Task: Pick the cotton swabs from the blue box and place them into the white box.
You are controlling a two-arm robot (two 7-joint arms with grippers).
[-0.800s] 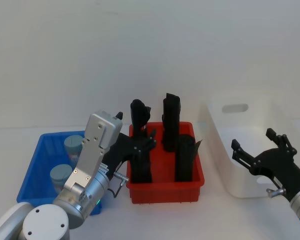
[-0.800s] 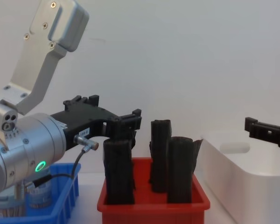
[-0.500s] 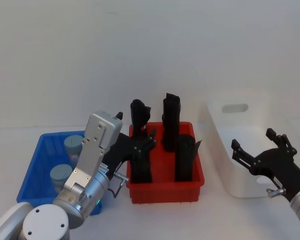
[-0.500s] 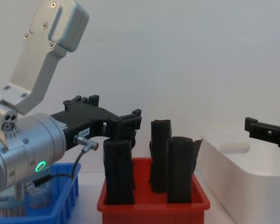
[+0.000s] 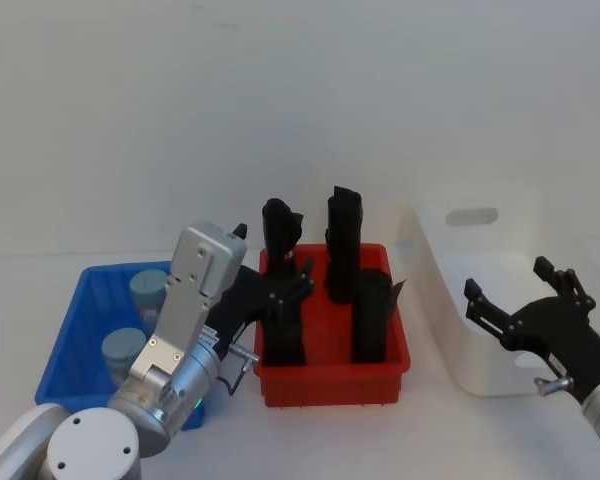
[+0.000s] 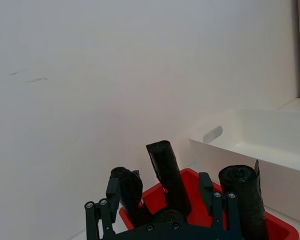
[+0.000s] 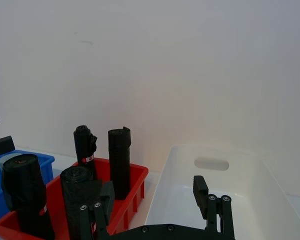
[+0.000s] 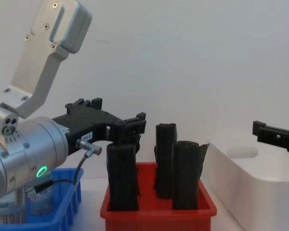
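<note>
Two cotton swabs jars (image 5: 148, 289) (image 5: 123, 349) with grey-blue caps stand in the blue box (image 5: 72, 325) at the left. My left gripper (image 5: 272, 256) hovers open and empty to the right of that box, above the left side of the red bin; it also appears in the chest view (image 8: 118, 111) and the left wrist view (image 6: 160, 202). The white box (image 5: 435, 250) stands at the right. In front of its near wall my right gripper (image 5: 508, 282) is open with nothing in it, also seen in the right wrist view (image 7: 155, 197).
A red bin (image 5: 330, 385) holding several upright black rolls (image 5: 342, 240) sits between the blue and white boxes. A plain white wall rises behind the table. Bare table lies in front of the bins.
</note>
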